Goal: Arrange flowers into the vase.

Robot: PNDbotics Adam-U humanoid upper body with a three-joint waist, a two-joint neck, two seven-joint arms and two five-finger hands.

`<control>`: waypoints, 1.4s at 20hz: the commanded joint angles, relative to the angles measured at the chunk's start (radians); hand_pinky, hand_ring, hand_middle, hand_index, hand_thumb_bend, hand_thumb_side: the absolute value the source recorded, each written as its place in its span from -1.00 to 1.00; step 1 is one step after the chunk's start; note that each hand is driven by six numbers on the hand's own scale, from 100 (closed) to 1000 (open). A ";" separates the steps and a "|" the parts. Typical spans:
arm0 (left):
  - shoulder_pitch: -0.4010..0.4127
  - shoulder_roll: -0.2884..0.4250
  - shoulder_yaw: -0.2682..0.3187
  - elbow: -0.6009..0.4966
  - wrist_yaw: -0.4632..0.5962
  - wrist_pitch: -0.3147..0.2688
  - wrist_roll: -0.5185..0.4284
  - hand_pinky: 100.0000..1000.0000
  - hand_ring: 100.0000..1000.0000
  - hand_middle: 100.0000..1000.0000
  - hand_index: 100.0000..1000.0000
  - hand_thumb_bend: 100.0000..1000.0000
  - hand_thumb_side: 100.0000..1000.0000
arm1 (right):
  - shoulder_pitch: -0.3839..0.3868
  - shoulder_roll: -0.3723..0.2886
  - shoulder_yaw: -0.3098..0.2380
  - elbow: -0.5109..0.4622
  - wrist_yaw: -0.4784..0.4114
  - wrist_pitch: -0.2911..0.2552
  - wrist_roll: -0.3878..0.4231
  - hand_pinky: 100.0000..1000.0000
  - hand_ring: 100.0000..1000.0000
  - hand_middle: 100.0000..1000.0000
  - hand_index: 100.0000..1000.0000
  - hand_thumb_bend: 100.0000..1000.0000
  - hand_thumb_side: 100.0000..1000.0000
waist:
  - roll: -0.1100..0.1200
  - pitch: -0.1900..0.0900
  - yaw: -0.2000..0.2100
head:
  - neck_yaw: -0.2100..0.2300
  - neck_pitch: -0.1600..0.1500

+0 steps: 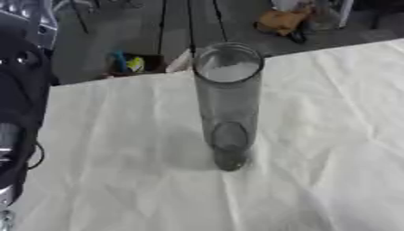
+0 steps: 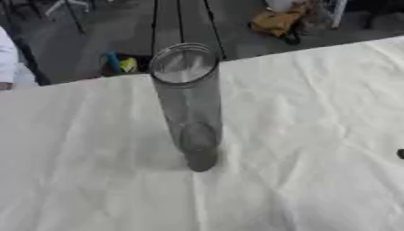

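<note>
So there's a tall clear glass vase standing upright near the middle of the tabletop, which is covered with a wrinkly white cloth. The vase looks empty — you can see straight down through the round mouth to the base, and it throws a soft shadow off to its left on the cloth. No flowers show in either view.

On the left edge of the left eye view there's a big black and silver piece of the robot's left arm running down the side, with a thin dark cable looping off it. The hand itself isn't something I can pick out there, so I can't tell what its fingers are doing. The right hand doesn't show at all — only a tiny dark speck at the right edge of the right eye view, too small to make out.

Past the far edge of the tabletop is a dark floor with some yellow and blue clutter.
</note>
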 commanded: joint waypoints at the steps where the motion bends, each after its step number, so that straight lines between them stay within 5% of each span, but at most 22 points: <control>1: -0.008 0.025 -0.010 0.000 -0.022 0.013 -0.015 -1.00 -1.00 -1.00 -0.97 -0.84 0.32 | -0.011 -0.015 -0.004 -0.019 0.004 0.001 0.000 0.70 0.04 -0.17 0.32 -1.00 1.00 | 0.010 -0.015 -0.002 | -0.003 -0.018; 14: 0.016 0.011 -0.039 0.012 -0.091 0.018 -0.070 -1.00 -1.00 -1.00 -0.98 -0.90 0.31 | -0.020 -0.011 -0.005 -0.019 0.008 0.006 -0.003 0.71 0.04 -0.17 0.32 -1.00 1.00 | 0.013 -0.003 -0.005 | -0.007 -0.050; 28: 0.022 -0.009 -0.024 -0.012 -0.209 -0.159 -0.134 -1.00 -1.00 -1.00 -0.97 -0.96 0.29 | -0.034 -0.003 -0.004 -0.019 0.018 0.004 0.007 0.71 0.04 -0.18 0.31 -1.00 1.00 | 0.017 0.025 -0.013 | -0.006 -0.080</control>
